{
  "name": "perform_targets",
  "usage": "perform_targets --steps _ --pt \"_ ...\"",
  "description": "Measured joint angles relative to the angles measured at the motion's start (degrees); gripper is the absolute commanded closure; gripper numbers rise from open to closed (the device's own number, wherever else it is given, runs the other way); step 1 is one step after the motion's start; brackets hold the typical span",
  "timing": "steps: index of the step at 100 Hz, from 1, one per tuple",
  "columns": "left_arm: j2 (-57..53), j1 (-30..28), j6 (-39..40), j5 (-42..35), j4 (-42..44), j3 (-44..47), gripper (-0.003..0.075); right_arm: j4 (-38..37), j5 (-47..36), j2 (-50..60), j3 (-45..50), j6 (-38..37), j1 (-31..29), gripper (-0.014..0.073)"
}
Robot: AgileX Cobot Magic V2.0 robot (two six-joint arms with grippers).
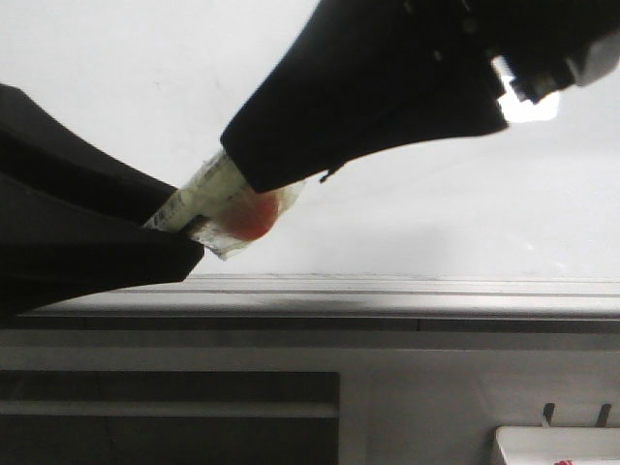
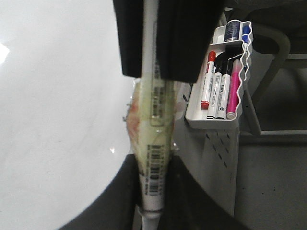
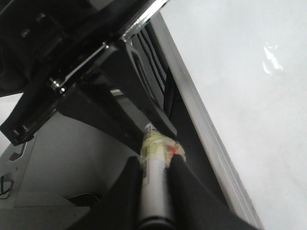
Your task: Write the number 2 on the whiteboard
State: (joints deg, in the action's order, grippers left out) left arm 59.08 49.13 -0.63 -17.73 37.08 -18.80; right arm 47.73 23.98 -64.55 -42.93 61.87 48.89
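Right up against the front lens is the left gripper (image 1: 184, 228), a big dark shape clamped on one end of the marker (image 1: 208, 194). The right gripper (image 1: 254, 179) comes down from above and is clamped on the other end, so both arms share one pen between them. Its long axis runs straight from one gripper to the other, and there's a crinkly plastic wrap with an orange-red patch around the middle.

In the left wrist view the barcode label on the marker (image 2: 152, 163) sits right between the fingers, with the right gripper's jaws closed on it further along. The right wrist view shows the same thing from the other end (image 3: 154, 191).

The whiteboard (image 1: 407, 223) lies just beyond both grippers, glossy white with a bright glare spot and a grey rail along its edge. I can't see any stroke of the 2 on it. Looks to me like the cap still has to come off, and neither arm is clearly nearer the board.

Off to the side of the right gripper there's a white tray (image 2: 211, 120) of spare markers.
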Motion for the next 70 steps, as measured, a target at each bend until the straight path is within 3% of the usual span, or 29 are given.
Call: perform_targets --steps 8,15,26,45,52,62,70 --pt "-0.6 0.1 -0.3 0.4 -0.4 0.0 0.0402 0.1 0.0 0.0 0.0 0.0 0.0 0.0669" --pt "-2.1 0.1 -0.6 1.4 -1.3 0.0 0.0287 0.8 0.0 0.0 0.0 0.0 -0.1 0.0669" --pt "-7.1 0.1 -0.7 4.0 -2.9 0.0 0.0274 1.3 -1.0 0.1 -0.1 0.0 -0.9 0.0666" --pt "-19.6 0.0 -0.9 14.5 -5.7 0.0 0.0351 1.4 -7.6 1.9 -0.6 0.0 -2.4 0.0666" --pt "-23.9 -0.5 -0.9 16.6 -10.0 0.0 0.0447 1.4 -9.9 2.3 -0.7 0.0 -2.6 0.0664" --pt "-28.0 -2.6 -0.9 17.7 -18.1 0.0 0.0746 1.5 -12.5 2.3 -0.7 0.0 -2.6 0.0664" --pt "-29.5 -4.3 -0.9 17.7 -21.0 0.0 0.0741 1.6 -14.7 2.3 -0.7 0.0 -2.6 0.0664"
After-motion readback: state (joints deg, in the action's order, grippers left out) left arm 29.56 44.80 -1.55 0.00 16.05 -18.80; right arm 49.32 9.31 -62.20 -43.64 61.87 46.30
